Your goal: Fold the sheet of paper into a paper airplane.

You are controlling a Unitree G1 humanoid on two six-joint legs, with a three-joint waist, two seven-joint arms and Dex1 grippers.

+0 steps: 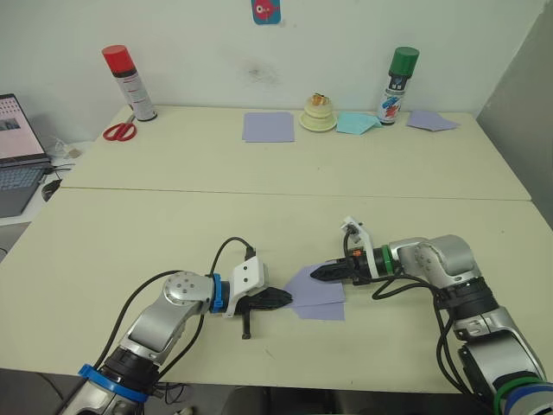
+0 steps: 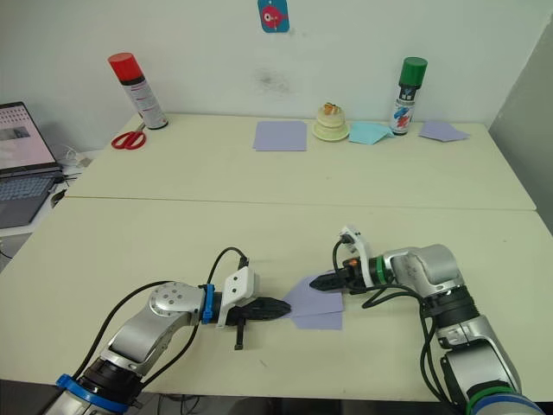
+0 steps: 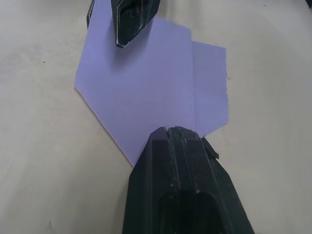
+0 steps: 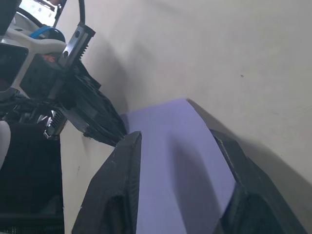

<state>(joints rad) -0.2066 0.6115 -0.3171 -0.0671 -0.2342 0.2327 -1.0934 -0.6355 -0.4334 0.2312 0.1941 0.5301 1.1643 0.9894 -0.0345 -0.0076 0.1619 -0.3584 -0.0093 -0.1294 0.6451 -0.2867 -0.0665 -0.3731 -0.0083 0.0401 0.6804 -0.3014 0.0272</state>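
The sheet of paper (image 1: 318, 294) lies flat near the table's front edge. It is lavender and partly folded, with a pointed end toward my left arm and a narrower layer showing along one side (image 3: 209, 83). My left gripper (image 1: 285, 299) is shut, and its joined tips (image 3: 170, 131) rest on the paper's pointed end. From the right, my right gripper (image 1: 315, 273) reaches over the sheet's far edge. It is open, its two fingers (image 4: 122, 165) spread apart low over the lavender surface (image 4: 180, 161).
Along the back of the table stand a red-capped spray can (image 1: 130, 82), red scissors (image 1: 119, 131), a spare lavender sheet (image 1: 268, 126), a small cake-like object (image 1: 318, 112), pale blue paper (image 1: 356, 124), a green-capped can (image 1: 397, 85) and another lavender piece (image 1: 430, 121). A laptop (image 1: 17, 156) sits at far left.
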